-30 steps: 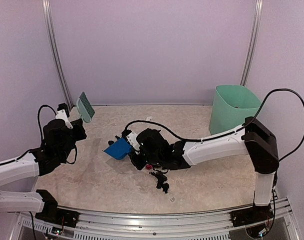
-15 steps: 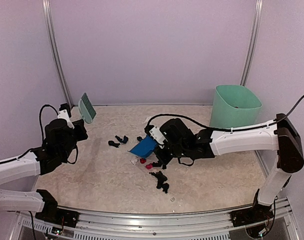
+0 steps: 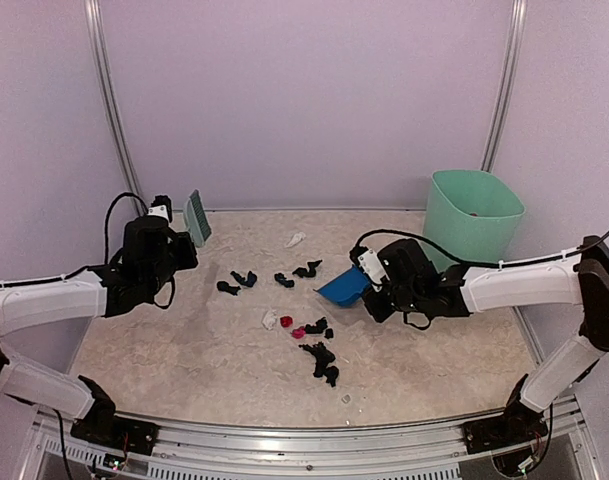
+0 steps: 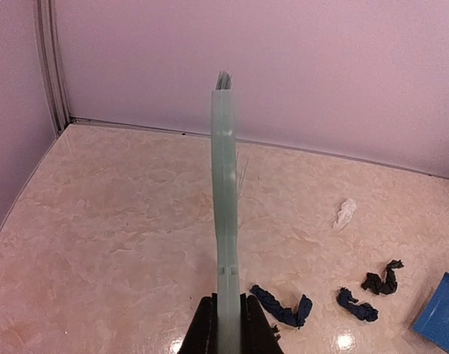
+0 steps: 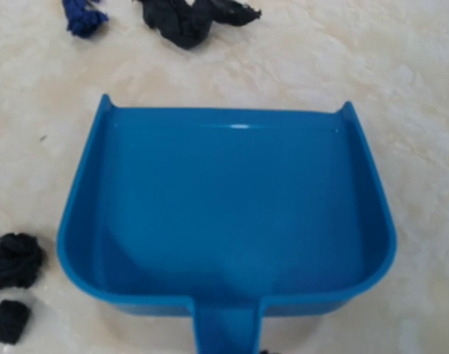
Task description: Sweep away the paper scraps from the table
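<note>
**Change, right hand** (image 3: 370, 284): it has drawn back from the middle of the surface toward its own side. It is closed on the handle of the blue dustpan (image 5: 224, 214). The pan mouth faces away from the hand, toward the litter, and the lip is low; contact with the surface cannot be confirmed.

**Change, left hand** (image 4: 224, 333): it has advanced inward. Its fingers are clamped on the stem of the green brush (image 4: 224, 199), which is held upright, bristles clear of the surface.

**Paper scraps** (image 3: 320, 352): uncovered by the retreat and lying between the two hands.
- Black twists lie just ahead of the pan mouth.
- Red and white bits and more black lie nearer the rail, off to the pan's side.
- One white scrap lies farther out.

**Assessment:** the pan interior is bare, so nothing is collected. The tools appear set either side of the litter, so sweeping is likely next.

**Surface** (image 3: 184, 350): beige, marbled, glossy in patches, with a metal rail at the near edge.

**Room:** lilac walls and two metal uprights. A mint bin (image 3: 472, 215) stands beyond the right hand.
</note>
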